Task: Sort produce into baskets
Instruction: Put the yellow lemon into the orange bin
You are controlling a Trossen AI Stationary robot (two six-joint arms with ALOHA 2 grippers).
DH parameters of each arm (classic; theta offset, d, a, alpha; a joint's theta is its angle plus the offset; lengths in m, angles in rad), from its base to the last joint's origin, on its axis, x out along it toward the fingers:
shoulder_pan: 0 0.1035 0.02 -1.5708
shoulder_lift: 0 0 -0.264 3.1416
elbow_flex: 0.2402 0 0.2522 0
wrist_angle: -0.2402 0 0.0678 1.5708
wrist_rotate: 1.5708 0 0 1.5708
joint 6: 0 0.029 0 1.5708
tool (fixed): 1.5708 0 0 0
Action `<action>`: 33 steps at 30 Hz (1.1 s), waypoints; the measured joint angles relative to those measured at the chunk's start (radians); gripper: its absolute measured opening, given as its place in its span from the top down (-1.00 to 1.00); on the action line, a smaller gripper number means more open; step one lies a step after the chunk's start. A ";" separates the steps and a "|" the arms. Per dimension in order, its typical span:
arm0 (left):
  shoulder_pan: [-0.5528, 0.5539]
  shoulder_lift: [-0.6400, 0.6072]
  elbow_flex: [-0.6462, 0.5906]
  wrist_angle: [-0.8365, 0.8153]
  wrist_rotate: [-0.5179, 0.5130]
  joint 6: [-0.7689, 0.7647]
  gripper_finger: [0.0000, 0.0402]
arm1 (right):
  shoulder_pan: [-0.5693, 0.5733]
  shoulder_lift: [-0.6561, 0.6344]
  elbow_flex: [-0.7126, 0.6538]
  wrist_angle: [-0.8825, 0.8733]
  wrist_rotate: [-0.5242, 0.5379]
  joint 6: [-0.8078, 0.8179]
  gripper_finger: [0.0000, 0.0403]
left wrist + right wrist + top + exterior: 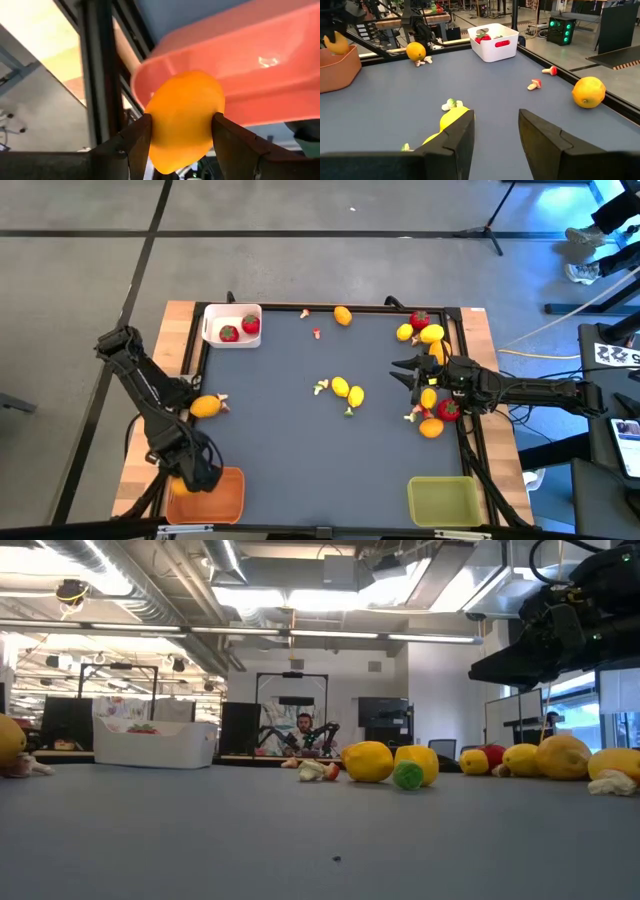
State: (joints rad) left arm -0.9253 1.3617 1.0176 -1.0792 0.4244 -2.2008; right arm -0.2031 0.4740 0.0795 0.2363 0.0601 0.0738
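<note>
The orange citrus (184,120) fills my left wrist view, pinched between the left gripper (190,477)'s jaws, which are part closed on its sides. I hold it just above the orange basket (222,498) at the counter's near left corner, presumably so it drops inside cleanly. The right gripper (495,132) hovers near the right edge, jaws parted with nothing between them, pointing toward the two lemons (347,390) at mid-counter. Another citrus (205,407) sits by the left edge. The white basket (232,325) at the far left corner already holds strawberries (239,329), and the green basket (442,501) sits at the near right corner
</note>
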 joint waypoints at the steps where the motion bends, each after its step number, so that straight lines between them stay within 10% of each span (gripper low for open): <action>1: 0.000 0.000 0.000 -0.010 0.000 0.005 0.07 | 0.000 0.000 0.000 0.000 0.000 0.000 0.23; 14: 0.004 0.000 0.000 -0.062 -0.001 0.064 -0.37 | 0.000 0.000 0.000 -0.003 0.000 0.000 0.23; 33: 0.209 0.000 0.000 -0.062 -0.265 0.456 -0.34 | 0.000 0.000 0.000 -0.005 0.000 0.000 0.23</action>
State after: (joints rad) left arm -0.7161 1.3617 1.0172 -1.1408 0.1596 -1.7444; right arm -0.2028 0.4740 0.0795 0.2310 0.0597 0.0742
